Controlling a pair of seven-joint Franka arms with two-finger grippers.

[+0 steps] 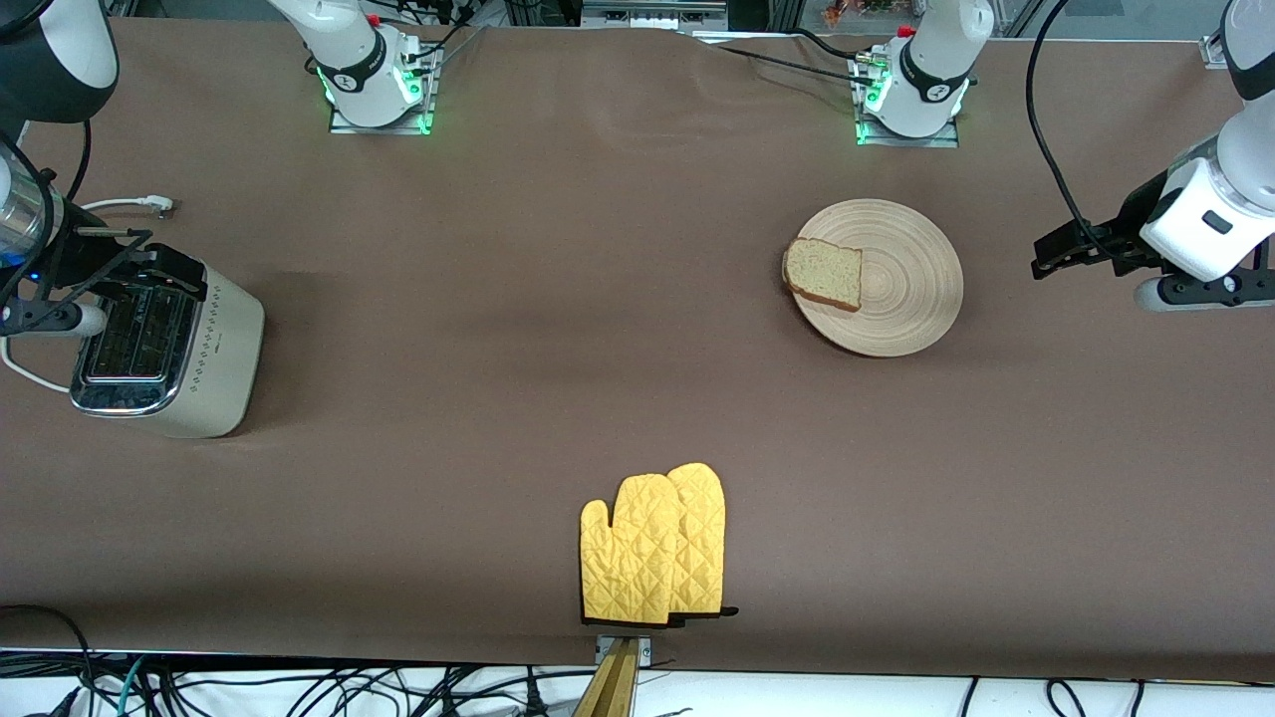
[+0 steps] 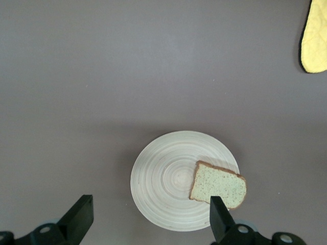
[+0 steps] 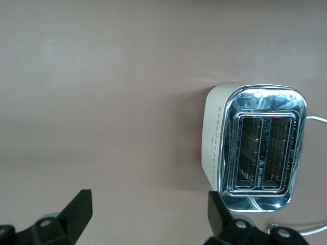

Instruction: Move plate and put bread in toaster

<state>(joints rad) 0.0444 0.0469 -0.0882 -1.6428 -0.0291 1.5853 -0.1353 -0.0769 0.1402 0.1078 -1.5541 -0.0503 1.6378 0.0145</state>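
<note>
Bread (image 1: 824, 273) — one square, speckled slice with a brown crust — lies on the round, light tan wooden plate (image 1: 901, 289), at its edge toward the right arm's end, at the left arm's end of the brown table (image 1: 558, 299). Left gripper (image 2: 148, 219) hangs over the table beside the plate, fingers spread wide, empty. Right gripper (image 3: 148, 217) (likewise wide open, empty) hangs over the cream-beige, chrome-topped two-slot toaster (image 1: 169, 349); yellow quilted oven mitts (image 1: 652, 546) lie nearest the front camera.

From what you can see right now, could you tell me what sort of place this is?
Probably a robotics lab staged as a kitchen: arm bases bolted to a cloth-covered table, loose cables along its edge, and a toaster.
</note>
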